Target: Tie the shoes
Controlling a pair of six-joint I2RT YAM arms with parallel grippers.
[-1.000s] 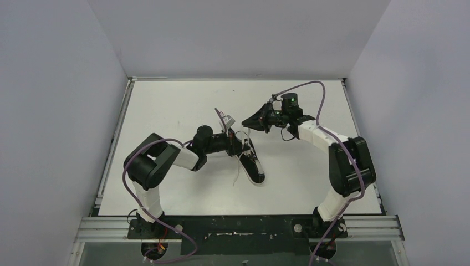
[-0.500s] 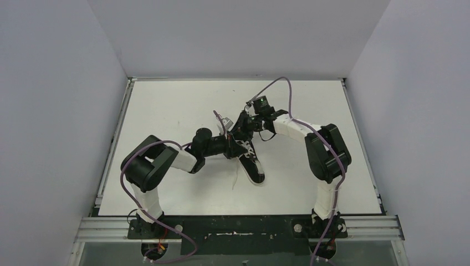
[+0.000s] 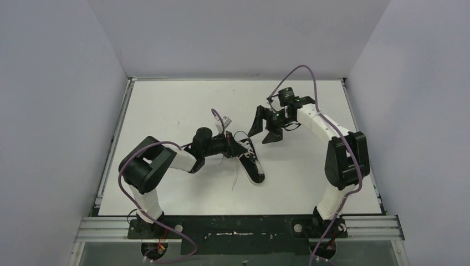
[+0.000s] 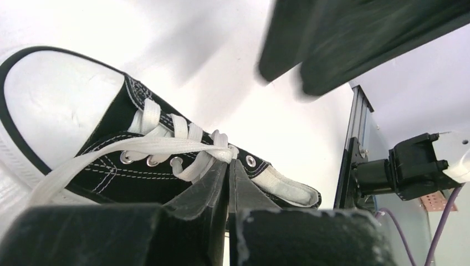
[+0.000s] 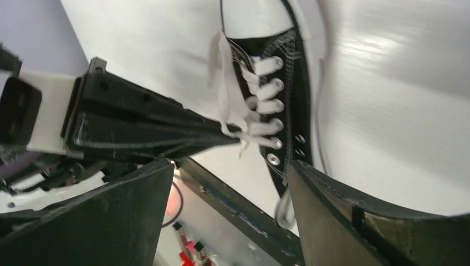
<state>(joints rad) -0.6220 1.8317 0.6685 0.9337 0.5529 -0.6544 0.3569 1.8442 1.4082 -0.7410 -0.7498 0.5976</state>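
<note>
A small black shoe with white toe cap lies mid-table, toe away from the arms. In the left wrist view the shoe fills the frame, and my left gripper is shut on its white lace by the top eyelets. The top view puts that left gripper at the shoe's laces. My right gripper hangs open just right of and beyond the shoe, holding nothing. From the right wrist, the open right gripper frames the shoe and the left arm's fingers pinching the lace.
A loose lace end trails on the white table left of the shoe. Grey walls enclose three sides. A metal rail runs along the near edge at the arm bases.
My right gripper swung in to the shoe's laces beside the left gripper, then drew back to the right and opened. The left gripper stayed shut at the shoe.
</note>
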